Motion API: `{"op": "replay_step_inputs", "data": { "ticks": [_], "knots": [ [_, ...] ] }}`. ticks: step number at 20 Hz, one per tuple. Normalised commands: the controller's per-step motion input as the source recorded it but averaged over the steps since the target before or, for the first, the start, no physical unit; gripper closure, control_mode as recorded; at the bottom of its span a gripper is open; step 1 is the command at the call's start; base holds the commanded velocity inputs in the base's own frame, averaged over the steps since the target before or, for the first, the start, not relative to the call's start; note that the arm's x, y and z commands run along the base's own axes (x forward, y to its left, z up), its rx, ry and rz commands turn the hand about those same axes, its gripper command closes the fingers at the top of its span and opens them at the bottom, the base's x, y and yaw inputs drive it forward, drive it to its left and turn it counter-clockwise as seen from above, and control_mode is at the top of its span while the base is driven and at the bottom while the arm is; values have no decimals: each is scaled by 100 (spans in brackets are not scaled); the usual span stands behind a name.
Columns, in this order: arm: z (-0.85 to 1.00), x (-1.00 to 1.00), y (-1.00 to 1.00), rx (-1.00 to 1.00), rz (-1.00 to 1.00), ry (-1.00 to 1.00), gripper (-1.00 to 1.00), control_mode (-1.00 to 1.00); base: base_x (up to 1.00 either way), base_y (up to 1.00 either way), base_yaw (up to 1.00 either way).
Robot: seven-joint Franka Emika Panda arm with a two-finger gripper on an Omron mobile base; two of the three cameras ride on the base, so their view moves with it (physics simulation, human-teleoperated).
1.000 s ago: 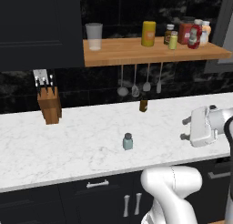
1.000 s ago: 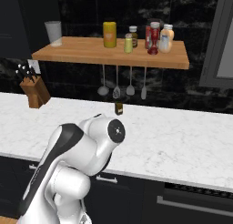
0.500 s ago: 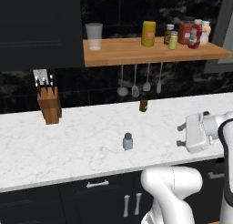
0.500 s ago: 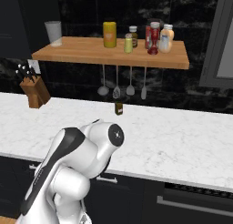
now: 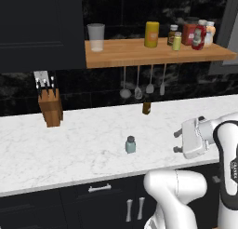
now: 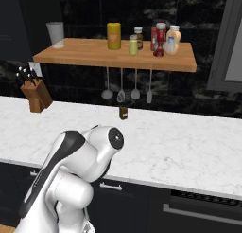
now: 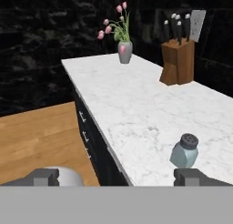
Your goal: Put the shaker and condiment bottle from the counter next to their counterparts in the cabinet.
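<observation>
White marble surface (image 5: 69,149) runs across the middle of the left base view, under a dark backsplash. A knife block (image 5: 50,111) stands at the left of the frame, and a slim dark brown bottle (image 5: 147,107) sits near the wall below four hanging utensils (image 5: 142,86). In the hand view a vase of pink flowers (image 7: 124,44) marks the far end of the surface.

The shaker (image 5: 130,144) stands upright at centre frame, grey cap up, long axis vertical, well apart from the other items, with open marble around it. The end effector (image 5: 177,141) hovers to its right well above the shaker's height, over the front edge of the surface, and points left toward the shaker. Its fingers (image 7: 191,175) sit wide apart at the bottom of the hand view, holding nothing.

On the cabinet (image 5: 139,53) shelf at upper frame, a clear cup (image 5: 96,37), a yellow canister (image 5: 151,34) and the counterparts (image 5: 191,34) line up, the condiment bottle (image 6: 160,40) among them.
</observation>
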Motion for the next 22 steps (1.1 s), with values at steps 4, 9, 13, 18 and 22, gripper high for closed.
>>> {"op": "replay_step_inputs", "data": {
  "ticks": [4, 9, 13, 18, 22],
  "knots": [
    [-19, 5, 17, 0, 0, 0, -100, -100, 0, 0, 0],
    [-22, 3, 24, 0, 0, 0, -100, -100, 0, 0, 0],
    [-22, 3, 18, 0, 0, 0, -100, -100, 0, 0, 0],
    [-14, 20, 13, 0, 0, 0, -100, -100, 0, 0, 0],
    [-20, 38, 13, 0, 0, 0, -100, -100, 0, 0, 0]
  ]
}}
